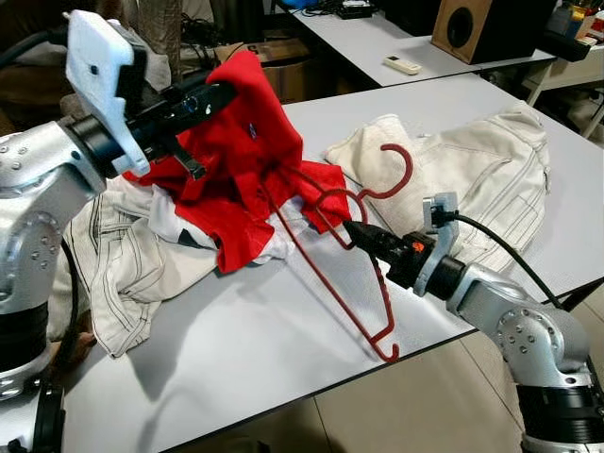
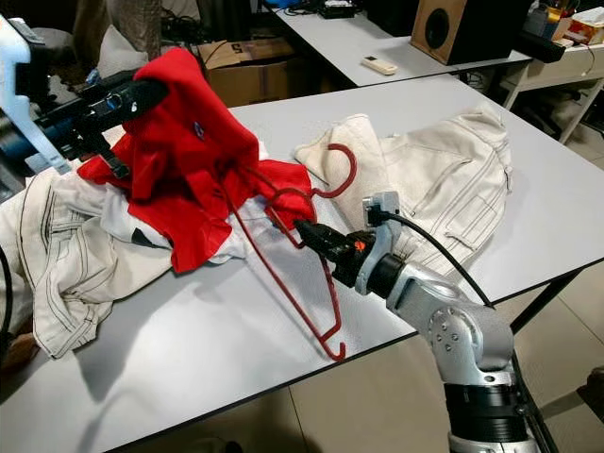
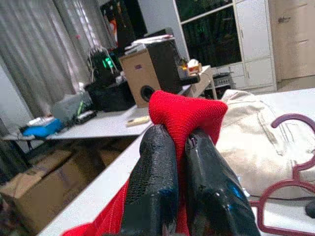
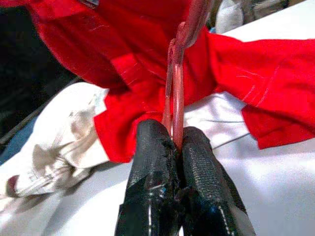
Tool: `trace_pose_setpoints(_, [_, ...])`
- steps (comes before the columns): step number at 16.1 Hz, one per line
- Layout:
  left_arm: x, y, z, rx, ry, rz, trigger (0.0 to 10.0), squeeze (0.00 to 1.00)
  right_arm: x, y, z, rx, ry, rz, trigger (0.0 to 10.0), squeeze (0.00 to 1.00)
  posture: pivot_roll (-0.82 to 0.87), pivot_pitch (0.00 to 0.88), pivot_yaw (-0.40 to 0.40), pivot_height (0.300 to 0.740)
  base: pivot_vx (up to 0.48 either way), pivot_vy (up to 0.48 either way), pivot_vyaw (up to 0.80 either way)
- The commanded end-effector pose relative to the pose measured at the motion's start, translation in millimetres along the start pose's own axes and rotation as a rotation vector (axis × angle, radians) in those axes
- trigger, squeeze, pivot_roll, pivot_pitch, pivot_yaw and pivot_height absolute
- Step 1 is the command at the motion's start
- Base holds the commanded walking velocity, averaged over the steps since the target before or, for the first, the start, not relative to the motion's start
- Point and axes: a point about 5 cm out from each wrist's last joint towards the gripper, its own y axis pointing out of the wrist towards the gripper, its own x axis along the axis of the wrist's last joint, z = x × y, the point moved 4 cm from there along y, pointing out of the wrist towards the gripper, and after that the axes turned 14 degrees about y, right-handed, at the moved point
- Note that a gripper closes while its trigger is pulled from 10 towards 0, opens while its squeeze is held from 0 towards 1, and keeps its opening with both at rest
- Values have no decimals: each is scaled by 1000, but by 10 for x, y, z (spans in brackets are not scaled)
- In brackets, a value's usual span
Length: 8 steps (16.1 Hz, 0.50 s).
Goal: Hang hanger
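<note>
A red wire hanger [image 1: 342, 266] lies tilted over the grey table [image 1: 236, 349], its hook [image 1: 396, 170] up over a cream garment. My right gripper [image 1: 351, 232] is shut on the hanger's neck, and the rod [image 4: 176, 88] shows pinched between its fingertips. A red shirt [image 1: 250, 142] is lifted off the table at one corner by my left gripper [image 1: 219, 95], which is shut on the cloth [image 3: 184, 110]. One arm of the hanger runs up into the red shirt. The shirt's lower part drapes on the table.
A cream jacket [image 1: 472, 170] lies spread at the table's right. A white garment with dark stitching [image 1: 123, 264] is heaped at the left edge. Beyond stand another table with a remote [image 1: 403, 65], a wooden speaker [image 1: 467, 26] and cardboard boxes.
</note>
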Motion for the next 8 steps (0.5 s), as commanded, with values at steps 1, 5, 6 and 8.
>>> trace_pose_setpoints(1, [111, 0, 11, -16, 41, -35, 0, 0, 37, -20, 29, 17, 6, -1, 10000, 0, -17, 0, 23, 740, 0, 0, 0])
trace_pose_setpoints(5, [-3, -137, -532, -364, 16, 44, 0, 0, 196, 3, -252, -127, 113, -98, 10000, 0, -21, 0, 24, 740, 0, 0, 0])
trace_pose_setpoints(6, [-239, -223, -716, -453, -4, 168, 0, 0, 327, 47, -320, -156, 218, -192, 10000, 0, -21, 0, 24, 740, 0, 0, 0])
trace_pose_setpoints(8, [-507, -243, -861, -470, 4, 278, 0, 0, 384, 203, -202, -70, 374, -254, 10000, 0, -26, 0, 24, 740, 0, 0, 0])
